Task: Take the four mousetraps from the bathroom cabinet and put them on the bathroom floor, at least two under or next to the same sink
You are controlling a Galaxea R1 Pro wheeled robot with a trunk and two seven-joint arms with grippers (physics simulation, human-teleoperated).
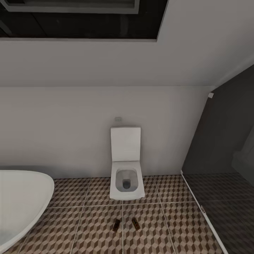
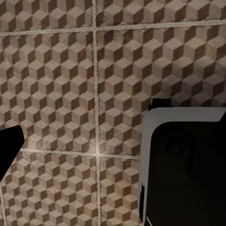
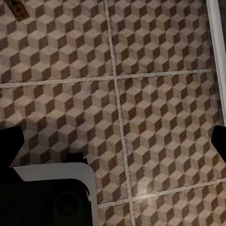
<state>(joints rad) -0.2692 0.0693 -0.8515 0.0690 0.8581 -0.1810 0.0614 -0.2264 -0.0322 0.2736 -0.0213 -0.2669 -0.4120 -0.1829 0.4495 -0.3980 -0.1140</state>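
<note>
Two mousetraps [image 1: 116, 224] [image 1: 135, 223] lie close together on the cube-patterned bathroom floor [image 1: 88, 233], just in front of the white toilet. One mousetrap [image 3: 18, 9] also shows in the right wrist view, far from the fingers. My right gripper [image 3: 114, 141] hangs open over bare tiles, its dark fingertips [image 3: 9, 141] wide apart with nothing between them. My left gripper [image 2: 113, 146] is open over bare tiles too, with one dark fingertip [image 2: 9, 146] at the frame's edge. The cabinet and the bathroom sink are out of view.
A white toilet [image 1: 126, 165] stands against the far wall. A white oval bathtub [image 1: 17, 201] sits at the left. A darker tiled area [image 1: 225, 208] behind a white threshold strip [image 1: 199, 208] lies at the right. Part of my grey-edged base [image 2: 183, 165] shows beside each gripper.
</note>
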